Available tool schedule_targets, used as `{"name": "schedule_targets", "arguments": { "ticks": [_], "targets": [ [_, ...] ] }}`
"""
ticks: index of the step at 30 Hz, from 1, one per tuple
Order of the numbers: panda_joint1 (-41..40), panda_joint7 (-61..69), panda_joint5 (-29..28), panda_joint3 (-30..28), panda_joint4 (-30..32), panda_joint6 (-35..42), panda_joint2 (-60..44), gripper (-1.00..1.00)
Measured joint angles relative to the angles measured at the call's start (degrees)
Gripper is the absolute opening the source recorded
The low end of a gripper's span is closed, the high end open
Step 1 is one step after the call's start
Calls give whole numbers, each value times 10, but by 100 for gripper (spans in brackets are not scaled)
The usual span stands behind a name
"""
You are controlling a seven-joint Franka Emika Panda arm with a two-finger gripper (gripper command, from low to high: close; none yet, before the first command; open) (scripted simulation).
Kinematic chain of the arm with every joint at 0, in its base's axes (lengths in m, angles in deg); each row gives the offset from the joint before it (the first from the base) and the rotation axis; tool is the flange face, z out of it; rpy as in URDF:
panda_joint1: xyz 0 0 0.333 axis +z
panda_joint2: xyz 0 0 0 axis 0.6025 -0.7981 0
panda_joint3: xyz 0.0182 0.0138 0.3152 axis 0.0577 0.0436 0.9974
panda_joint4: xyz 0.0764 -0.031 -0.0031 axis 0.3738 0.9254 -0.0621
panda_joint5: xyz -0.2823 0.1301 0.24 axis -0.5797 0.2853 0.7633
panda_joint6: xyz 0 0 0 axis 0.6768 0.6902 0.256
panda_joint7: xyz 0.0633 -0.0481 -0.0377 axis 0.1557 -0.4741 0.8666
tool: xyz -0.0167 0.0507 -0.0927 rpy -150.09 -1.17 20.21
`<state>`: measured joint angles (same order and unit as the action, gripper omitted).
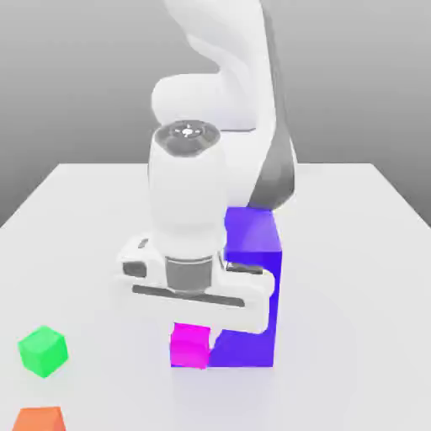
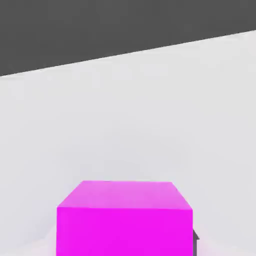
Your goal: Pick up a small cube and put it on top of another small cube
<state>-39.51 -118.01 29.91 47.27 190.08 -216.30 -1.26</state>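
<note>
1. The robot arm (image 1: 220,101) is big and white, and it bends down over the white tabletop (image 1: 93,219)
2. At the end of the arm is the end effector (image 1: 190,332), and it points straight down
3. The end effector is squeezed narrow, and it is holding the small pink cube (image 1: 189,346)
4. The pink cube sits right under the end effector, between its fingers
5. In the hand view the pink cube (image 2: 125,220) looks very big and close, and you can see its flat top and one side
6. In the hand view a little bit of a dark finger (image 2: 195,237) peeks out at the side of the pink cube
7. It is hard to tell if the pink cube is resting on the tabletop or is lifted a tiny bit
8. A tall blue block (image 1: 252,286) stands just beside the end effector, on the exterior view's right
9. The pink cube looks like it is right next to the blue block, low down by its bottom corner
10. The blue block is much bigger than the pink cube
11. A green cube (image 1: 43,351) sits on the tabletop well apart from the end effector, toward the exterior view's left
12. An orange cube (image 1: 39,419) is a bit farther from the end effector than the green one, at the bottom edge of the exterior view
13. Behind the pink cube in the hand view, the white tabletop (image 2: 125,115) runs on to a dark gray wall (image 2: 100,25)
</note>
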Motion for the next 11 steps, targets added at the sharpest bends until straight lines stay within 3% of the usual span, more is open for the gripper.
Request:
{"name": "schedule_targets", "arguments": {
  "ticks": [4, 7, 8, 11],
  "targets": [
    [-88, -70, 20, -56, -8, 2, -1, -100],
    [-133, -83, 87, -63, -29, -42, -69, -100],
    [-143, -75, 106, -55, -32, -59, -90, 100],
    [-143, -75, 106, -55, -32, -59, -90, 100]
  ]
}}
